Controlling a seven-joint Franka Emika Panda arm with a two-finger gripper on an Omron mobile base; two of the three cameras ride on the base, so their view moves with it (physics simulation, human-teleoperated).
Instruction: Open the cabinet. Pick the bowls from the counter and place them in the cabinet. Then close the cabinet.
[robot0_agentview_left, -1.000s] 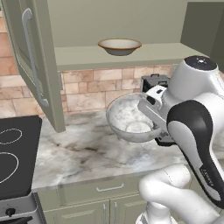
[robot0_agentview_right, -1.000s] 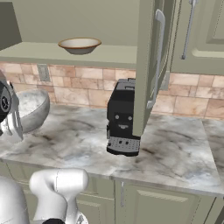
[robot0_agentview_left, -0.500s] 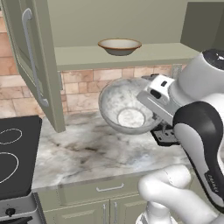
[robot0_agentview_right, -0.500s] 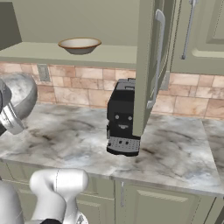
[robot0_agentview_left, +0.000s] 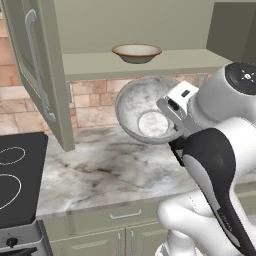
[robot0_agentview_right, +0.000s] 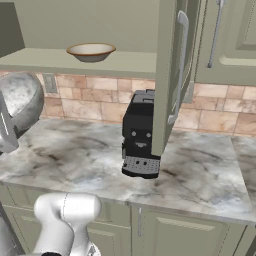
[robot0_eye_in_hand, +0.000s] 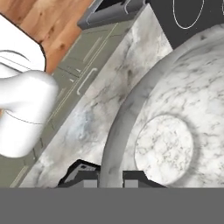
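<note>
The speckled grey-white bowl hangs above the counter, tipped on its side with its inside facing the base. My gripper is shut on its right rim. In the hand view the fingertips pinch that rim, and the bowl spreads to the right of them. From the right base view the same bowl is at the far left, just below shelf level. The tan bowl rests on the pale shelf of the cabinet, whose two doors stand open.
The open left door juts out over the counter's left end, beside the black stovetop. The open right door hangs in front of a black coffee machine. Lower cabinets run under the counter.
The arm has raised the speckled bowl off the counter toward the shelf and tipped it further on its side. The tan bowl and both doors have stayed still.
</note>
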